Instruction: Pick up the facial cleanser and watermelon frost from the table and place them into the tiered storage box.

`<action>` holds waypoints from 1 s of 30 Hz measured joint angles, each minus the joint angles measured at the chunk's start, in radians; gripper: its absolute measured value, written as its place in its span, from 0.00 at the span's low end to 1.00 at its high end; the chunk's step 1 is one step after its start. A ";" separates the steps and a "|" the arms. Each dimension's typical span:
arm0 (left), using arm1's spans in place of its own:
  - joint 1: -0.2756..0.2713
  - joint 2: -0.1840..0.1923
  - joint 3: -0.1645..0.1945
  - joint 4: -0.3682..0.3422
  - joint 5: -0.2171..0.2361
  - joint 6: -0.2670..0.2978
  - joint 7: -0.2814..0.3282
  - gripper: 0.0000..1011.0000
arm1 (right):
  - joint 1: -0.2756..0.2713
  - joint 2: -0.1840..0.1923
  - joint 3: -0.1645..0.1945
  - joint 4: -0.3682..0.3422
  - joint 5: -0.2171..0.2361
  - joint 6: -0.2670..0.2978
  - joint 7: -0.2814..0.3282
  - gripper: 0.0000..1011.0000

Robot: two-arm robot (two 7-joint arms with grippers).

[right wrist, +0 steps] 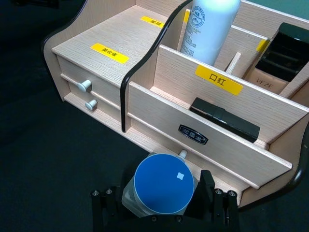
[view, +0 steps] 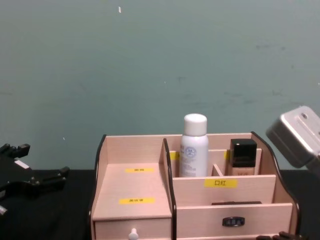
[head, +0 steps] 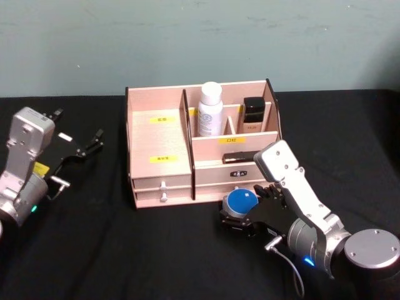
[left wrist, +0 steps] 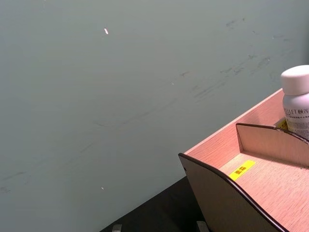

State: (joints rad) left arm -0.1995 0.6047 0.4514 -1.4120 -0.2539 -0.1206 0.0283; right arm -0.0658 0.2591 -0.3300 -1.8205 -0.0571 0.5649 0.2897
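Storage box (head: 159, 134) holds white bottle (head: 210, 110), black case (head: 237, 157); right gripper (head: 242, 215) is open around blue-lidded jar (head: 241, 200)

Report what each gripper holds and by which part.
The right gripper holds nothing yet; it is open around the pale sides of the blue-topped round container, in front of the tiered storage box. The left gripper, open off to the left, holds nothing.
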 joint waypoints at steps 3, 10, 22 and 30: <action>0.000 0.000 0.000 0.000 0.000 0.000 0.000 0.99 | 0.000 0.000 0.000 0.000 0.000 0.000 0.000 0.97; 0.000 0.000 0.000 0.000 0.000 0.000 0.000 0.99 | 0.000 0.000 0.000 0.000 0.000 0.000 0.000 0.81; 0.000 0.000 0.000 0.000 0.000 0.000 0.000 0.99 | 0.000 0.000 0.000 0.000 0.000 0.000 0.000 0.72; 0.000 0.000 0.000 0.000 0.000 0.000 0.000 0.99 | 0.000 0.000 0.000 0.000 0.000 0.000 0.000 0.72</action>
State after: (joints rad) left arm -0.1995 0.6047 0.4514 -1.4120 -0.2539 -0.1205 0.0283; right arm -0.0658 0.2590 -0.3300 -1.8204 -0.0571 0.5648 0.2898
